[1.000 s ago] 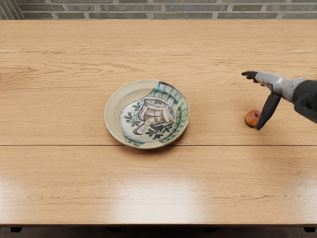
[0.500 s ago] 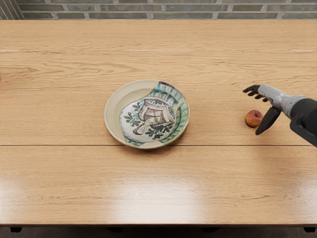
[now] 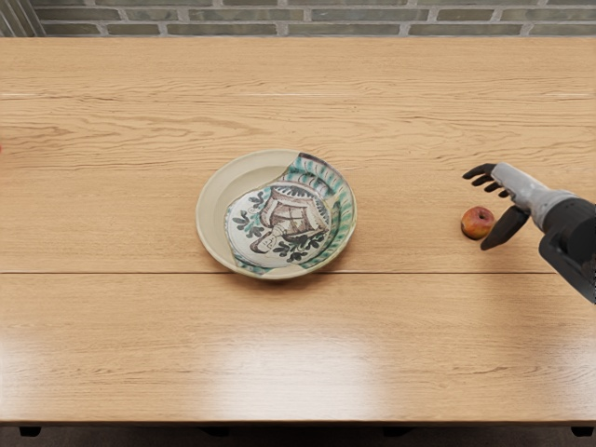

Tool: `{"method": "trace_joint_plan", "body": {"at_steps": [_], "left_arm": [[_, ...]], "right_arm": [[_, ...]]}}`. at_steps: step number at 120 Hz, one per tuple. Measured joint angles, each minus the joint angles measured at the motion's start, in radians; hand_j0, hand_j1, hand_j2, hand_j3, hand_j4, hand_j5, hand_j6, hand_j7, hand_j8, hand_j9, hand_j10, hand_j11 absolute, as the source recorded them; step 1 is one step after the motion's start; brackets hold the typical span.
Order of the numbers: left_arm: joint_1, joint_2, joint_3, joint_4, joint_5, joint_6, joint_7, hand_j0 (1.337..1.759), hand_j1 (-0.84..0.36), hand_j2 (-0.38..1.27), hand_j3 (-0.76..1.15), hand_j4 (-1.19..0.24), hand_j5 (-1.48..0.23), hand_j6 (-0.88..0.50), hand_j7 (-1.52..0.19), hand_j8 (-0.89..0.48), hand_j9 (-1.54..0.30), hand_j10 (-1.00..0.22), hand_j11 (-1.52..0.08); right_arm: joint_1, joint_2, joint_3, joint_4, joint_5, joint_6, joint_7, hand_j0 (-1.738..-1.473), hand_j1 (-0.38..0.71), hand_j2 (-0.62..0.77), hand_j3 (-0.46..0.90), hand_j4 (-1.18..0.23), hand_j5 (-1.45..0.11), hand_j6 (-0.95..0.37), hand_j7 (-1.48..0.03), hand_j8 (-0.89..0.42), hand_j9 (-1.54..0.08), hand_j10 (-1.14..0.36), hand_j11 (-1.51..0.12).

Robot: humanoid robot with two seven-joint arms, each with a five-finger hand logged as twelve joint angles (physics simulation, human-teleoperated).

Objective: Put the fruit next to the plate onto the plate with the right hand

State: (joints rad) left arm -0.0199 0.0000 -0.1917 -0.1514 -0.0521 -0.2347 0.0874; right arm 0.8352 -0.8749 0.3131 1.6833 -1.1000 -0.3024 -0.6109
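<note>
A small red-orange fruit (image 3: pixel 477 223) lies on the wooden table (image 3: pixel 298 326), well to the right of the plate (image 3: pixel 216 200). The plate is cream with a green and black painted design and holds nothing. My right hand (image 3: pixel 492 207) comes in from the right edge and hovers just right of the fruit. Its dark fingers (image 3: pixel 480 173) are spread above and behind the fruit, and the thumb (image 3: pixel 504 229) reaches down beside it. The hand holds nothing. The left arm does not show.
A brick wall (image 3: pixel 298 17) runs along the table's far edge. A tiny red speck (image 3: pixel 1 147) shows at the left border. Bare wood lies between the fruit and the plate.
The right hand has drawn back slightly to the right and its fingers have curled a little. The fruit and the plate have not moved.
</note>
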Motion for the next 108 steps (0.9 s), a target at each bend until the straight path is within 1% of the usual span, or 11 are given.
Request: {"method": "trace_joint_plan", "body": {"at_steps": [33,54,76,108], "left_arm": [[0.000,0.000,0.000,0.000,0.000,0.000,0.000,1.658,0.35,0.00,0.00,0.00,0.00,0.00,0.00,0.00,0.00,0.00,0.00],[0.000,0.000,0.000,0.000,0.000,0.000,0.000,1.658,0.35,0.00,0.00,0.00,0.00,0.00,0.00,0.00,0.00,0.00,0.00],[0.000,0.000,0.000,0.000,0.000,0.000,0.000,1.658,0.35,0.00,0.00,0.00,0.00,0.00,0.00,0.00,0.00,0.00,0.00],[0.000,0.000,0.000,0.000,0.000,0.000,0.000,1.658,0.35,0.00,0.00,0.00,0.00,0.00,0.00,0.00,0.00,0.00,0.00]], "right_arm": [[-0.011,0.054,-0.019,-0.044,-0.033,-0.039,0.000,-1.658,-0.01,-0.05,0.00,-0.29,-0.37,-0.29,-0.37,-0.29,-0.37,-0.29,-0.37],[-0.019,0.064,-0.031,-0.055,-0.041,-0.057,0.000,-1.658,0.01,-0.06,0.00,-0.31,-0.40,-0.31,-0.40,-0.31,-0.40,-0.31,-0.40],[-0.021,0.090,-0.044,-0.084,-0.050,-0.066,0.000,-1.658,0.03,-0.06,0.00,-0.32,-0.41,-0.32,-0.41,-0.32,-0.41,-0.32,-0.41],[-0.021,0.096,-0.056,-0.109,-0.054,-0.067,0.000,-1.658,0.03,-0.06,0.00,-0.33,-0.42,-0.33,-0.42,-0.33,-0.42,-0.33,-0.42]]}}
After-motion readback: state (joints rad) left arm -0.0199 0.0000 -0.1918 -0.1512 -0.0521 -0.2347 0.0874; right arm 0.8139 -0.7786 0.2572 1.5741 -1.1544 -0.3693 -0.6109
